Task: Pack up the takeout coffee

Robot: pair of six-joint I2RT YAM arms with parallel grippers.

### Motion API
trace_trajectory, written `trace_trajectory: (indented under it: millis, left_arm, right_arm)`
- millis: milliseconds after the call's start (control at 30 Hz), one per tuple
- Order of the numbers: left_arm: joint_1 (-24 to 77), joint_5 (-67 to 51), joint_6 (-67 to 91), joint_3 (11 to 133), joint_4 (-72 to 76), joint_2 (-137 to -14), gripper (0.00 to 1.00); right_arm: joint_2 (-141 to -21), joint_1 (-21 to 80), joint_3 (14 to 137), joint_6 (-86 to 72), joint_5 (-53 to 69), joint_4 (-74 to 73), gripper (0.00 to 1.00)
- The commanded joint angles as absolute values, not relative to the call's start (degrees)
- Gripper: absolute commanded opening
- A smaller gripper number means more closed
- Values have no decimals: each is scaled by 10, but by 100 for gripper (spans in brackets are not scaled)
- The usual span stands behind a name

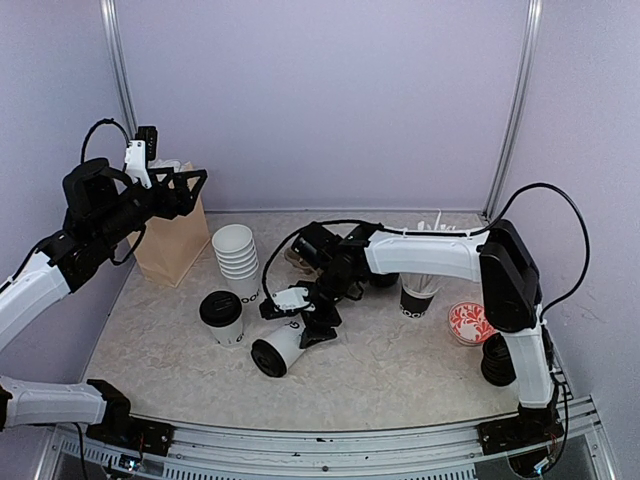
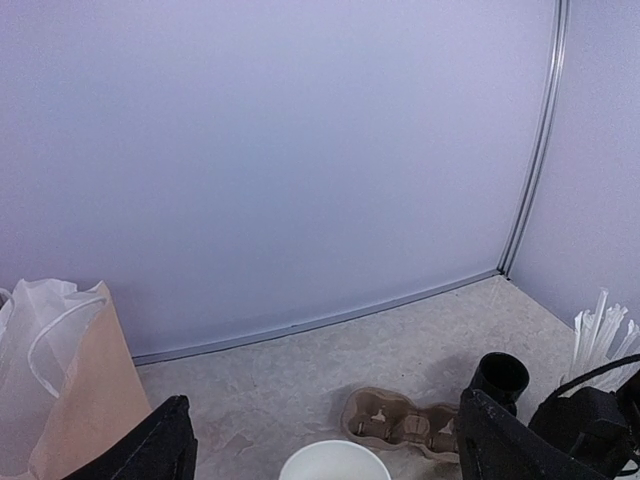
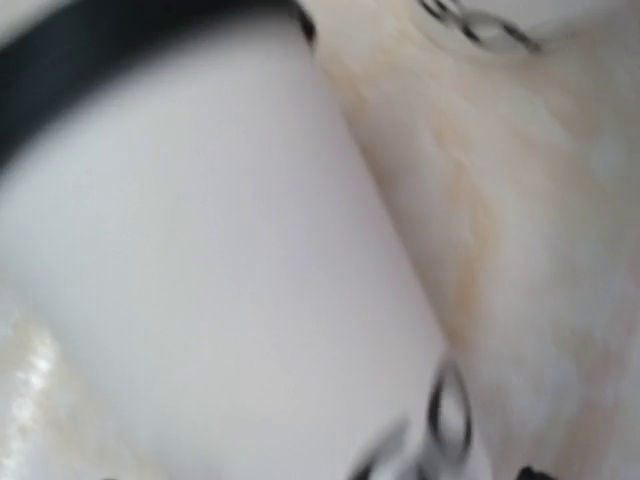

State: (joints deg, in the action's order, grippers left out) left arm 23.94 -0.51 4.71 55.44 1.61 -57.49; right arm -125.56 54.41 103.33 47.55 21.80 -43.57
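Note:
One takeout coffee (image 1: 280, 345), white with a black lid, lies on its side on the table, lid toward the near edge. My right gripper (image 1: 304, 317) straddles its base end with the jaws spread, open. In the right wrist view that cup's white wall (image 3: 220, 280) fills the frame, blurred, with its black lid (image 3: 100, 50) at the top left; no fingers show. A second takeout coffee (image 1: 222, 318) stands upright just to the left. My left gripper (image 1: 185, 185) hangs high beside the brown paper bag (image 1: 172, 245), open and empty (image 2: 330, 440).
A stack of lidless white cups (image 1: 237, 255) stands behind the upright coffee. The brown cardboard tray (image 2: 400, 420) lies behind the right arm. A white cup with white sticks (image 1: 420, 295), a red patterned disc (image 1: 470, 322) and a black stack (image 1: 497, 360) sit at the right.

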Motion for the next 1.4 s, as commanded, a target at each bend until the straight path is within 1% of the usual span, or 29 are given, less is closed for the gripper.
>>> trace_trajectory:
  millis: [0,33,133,400,500,667,767,867,900,1000,1100,1200,1367]
  left_arm:
    - [234,-19,50,570,18,-574,88]
    - [234,-19,49,570,17,-575,88]
    - [234,-19,48,570,17,-576,88]
    - [234,-42,43,573,14,-580,89]
    - [234,-61,40,576,12,-583,92]
    - [244,-76,38,575,16,-582,93]
    - [291,-37,17,585,3,-580,95]
    - [377,48,-26,615,-66,-583,97]
    - [398,56,-28,629,-93,-585,97]
    - [433,60,-5,655,-180,-582,96]
    - [470,58,19,658,-254,-547,96]
    - [502,27,36,660,-328,-516,96]
    - [556,3,61,649,-396,-522,93]
  right_arm:
    - [-1257,574,1033,519,190,-423,85]
    - [-1261,577,1031,523,183,-425,87]
    - [-1265,592,1018,535,164,-426,88]
    - [-1263,596,999,532,162,-430,87]
    - [-1266,596,999,521,163,-426,84]
    - [-1259,596,994,498,173,-415,70]
    - [-1240,595,976,491,185,-410,67]
    - [-1210,589,950,482,207,-411,66]
    - [-1192,584,940,477,218,-411,66]
    - [-1144,562,910,460,269,-422,66]
    - [-1091,530,888,440,341,-430,66]
    - [-1049,502,878,419,396,-437,66]
    - [-1004,474,877,389,419,-434,67]
